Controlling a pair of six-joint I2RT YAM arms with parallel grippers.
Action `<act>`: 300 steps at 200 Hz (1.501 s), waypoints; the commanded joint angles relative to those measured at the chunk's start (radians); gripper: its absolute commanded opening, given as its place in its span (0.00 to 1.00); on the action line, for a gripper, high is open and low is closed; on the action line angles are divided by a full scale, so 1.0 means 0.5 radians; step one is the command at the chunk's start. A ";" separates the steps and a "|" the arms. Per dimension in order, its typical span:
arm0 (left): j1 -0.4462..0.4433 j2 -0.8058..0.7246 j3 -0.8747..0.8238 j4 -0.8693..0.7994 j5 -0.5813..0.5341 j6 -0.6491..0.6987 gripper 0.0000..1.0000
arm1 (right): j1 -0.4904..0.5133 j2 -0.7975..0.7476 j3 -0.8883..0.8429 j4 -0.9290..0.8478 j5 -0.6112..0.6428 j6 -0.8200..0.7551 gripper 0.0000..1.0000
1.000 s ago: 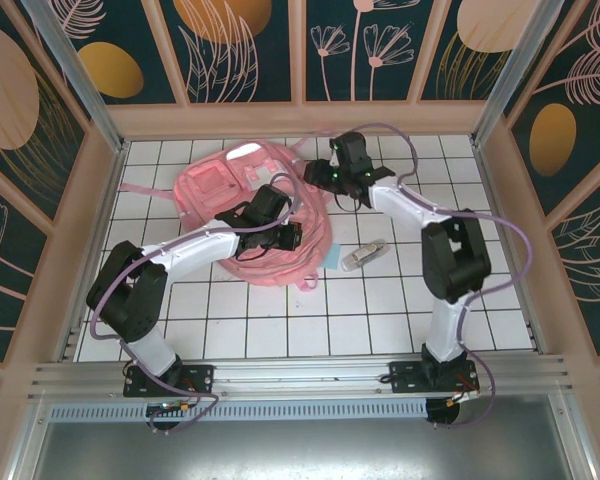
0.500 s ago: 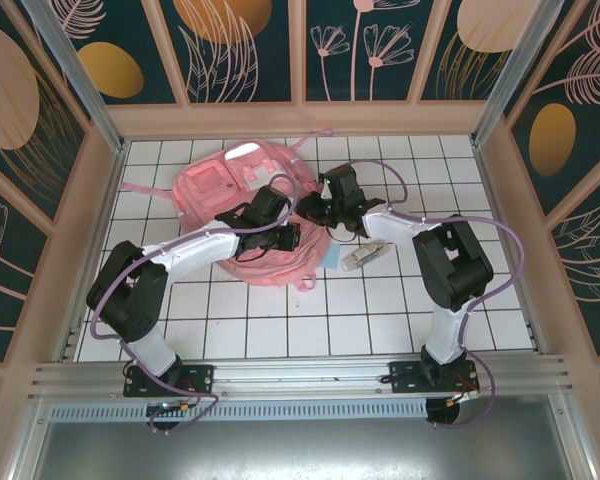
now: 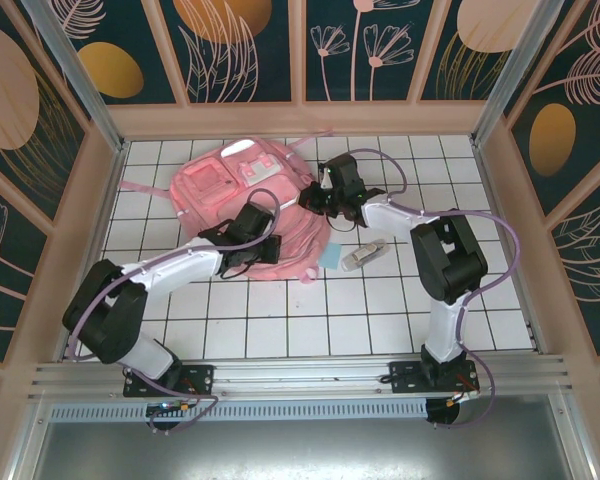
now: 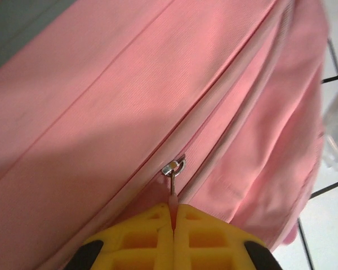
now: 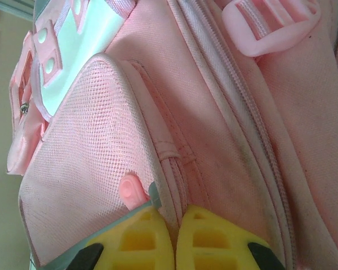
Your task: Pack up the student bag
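Top external: the student bag (image 3: 220, 185) lies on the table (image 3: 380, 310) beneath both jaws. Left wrist: left jaws are clenched on the thin zipper pull (image 4: 172, 188), which may slip free under a skewed tug. Right wrist: right jaws pinch a seam (image 5: 170, 180); losing it would let the bag drag.

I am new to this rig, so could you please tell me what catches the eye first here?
The big pink student bag lies at the far middle of the tiled table. The left claw is shut on its zipper pull, and the right claw pinches a seam beside the mesh pocket.
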 commanded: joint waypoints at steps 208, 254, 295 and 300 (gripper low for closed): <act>0.672 -0.074 0.051 -0.474 -0.988 0.115 0.61 | -0.048 0.112 0.482 -0.203 0.096 -0.640 0.08; 0.669 -0.225 0.252 -0.513 -0.679 0.134 0.74 | -0.069 -0.138 0.387 -0.316 0.182 -0.583 0.46; 0.578 -0.305 0.198 -0.072 -0.113 -0.061 0.72 | -0.079 -0.381 0.104 -0.573 0.384 -0.484 0.49; 0.552 -0.301 0.177 0.000 -0.070 -0.101 0.72 | -0.080 -0.405 0.054 -0.611 0.411 -0.459 0.49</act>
